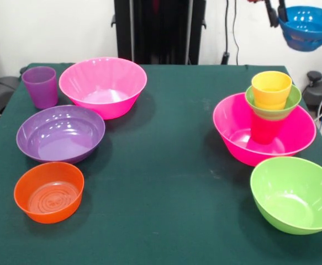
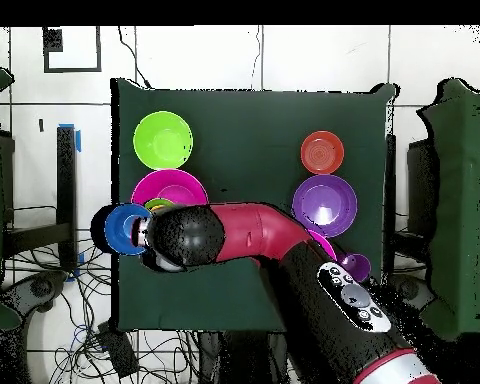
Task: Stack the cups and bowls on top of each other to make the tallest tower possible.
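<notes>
The gripper [image 1: 276, 16] shows only as two dark fingers at the top edge of the front view, pinched on the rim of the blue bowl [image 1: 307, 27], which hangs tilted in the air, across the table's edge in the overhead view. Below and nearer the table's middle stands the tower so far: a pink bowl [image 1: 232, 130] holding an upright red cup [image 1: 265, 130], with the green bowl [image 1: 291, 99] seated on that cup and the yellow cup [image 1: 271, 88] nested inside it. The step in hand looks like carrying the blue bowl over to this stack. The next move would call for levelling the bowl, centring it over the yellow cup, and lowering gently, since the narrow tower could tip. The lime bowl [image 1: 296, 193], orange bowl [image 1: 49, 191], purple bowl [image 1: 60, 133], purple cup [image 1: 40, 86] and second pink bowl [image 1: 103, 85] stand apart, unstacked.
</notes>
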{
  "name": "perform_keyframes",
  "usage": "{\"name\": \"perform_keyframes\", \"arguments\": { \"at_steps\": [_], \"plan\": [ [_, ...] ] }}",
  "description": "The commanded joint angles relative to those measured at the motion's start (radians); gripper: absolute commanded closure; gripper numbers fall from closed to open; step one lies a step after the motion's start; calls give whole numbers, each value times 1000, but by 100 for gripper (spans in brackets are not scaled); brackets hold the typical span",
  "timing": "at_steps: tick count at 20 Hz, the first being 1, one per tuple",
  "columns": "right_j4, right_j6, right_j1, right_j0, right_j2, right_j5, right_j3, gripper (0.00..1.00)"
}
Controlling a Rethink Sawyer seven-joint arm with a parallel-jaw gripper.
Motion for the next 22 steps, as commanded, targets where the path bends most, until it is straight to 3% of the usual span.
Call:
{"name": "perform_keyframes", "arguments": {
  "at_steps": [1, 9, 17, 22],
  "plan": [
    [-29, -27, 59, 21, 25, 11, -21, 100],
    [-112, -130, 121, -28, 14, 36, -81, 100],
    [-168, -154, 138, -72, 27, 64, -87, 100],
    [-212, -176, 175, -72, 20, 90, -146, 100]
  ]
}}
